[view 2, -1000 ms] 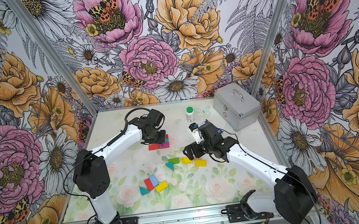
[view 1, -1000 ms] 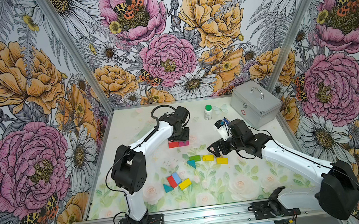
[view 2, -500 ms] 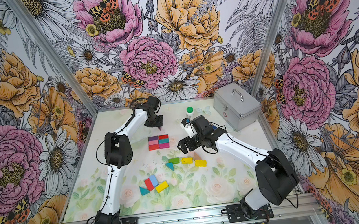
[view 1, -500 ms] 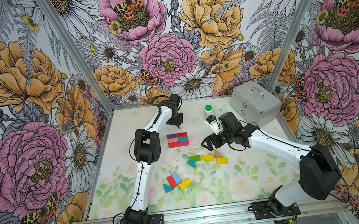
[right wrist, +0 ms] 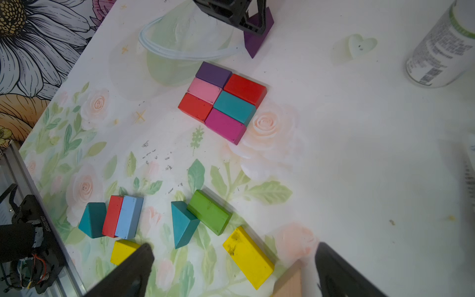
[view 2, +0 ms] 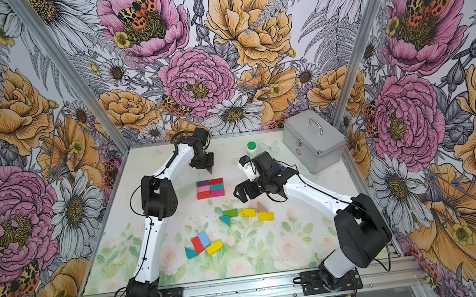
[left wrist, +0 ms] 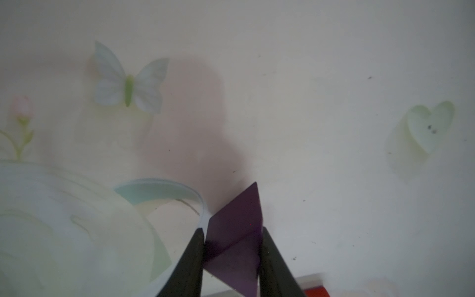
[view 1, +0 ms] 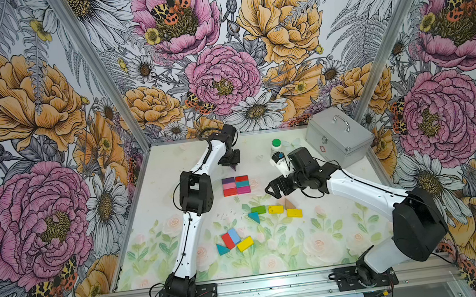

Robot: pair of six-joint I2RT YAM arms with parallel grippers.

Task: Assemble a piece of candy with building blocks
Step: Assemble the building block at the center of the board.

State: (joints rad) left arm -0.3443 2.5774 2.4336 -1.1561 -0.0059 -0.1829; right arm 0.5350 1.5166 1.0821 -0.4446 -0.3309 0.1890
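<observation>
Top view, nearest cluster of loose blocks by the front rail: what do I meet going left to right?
In order: teal triangular block → red rectangular block → light blue rectangular block → yellow rectangular block.

No word or number can be read with certainty. The white plastic bottle with a green cap [right wrist: 442, 51] carries a label of fine grey print and a square code patch near its base, all too blurred to read in the right wrist view. The silver metal case [view 1: 338, 141] shows a small red cross-like sign [view 1: 324, 149] on its front wall in both top views. A short line of white characters on the black arm base [right wrist: 30, 213] is illegible.
</observation>
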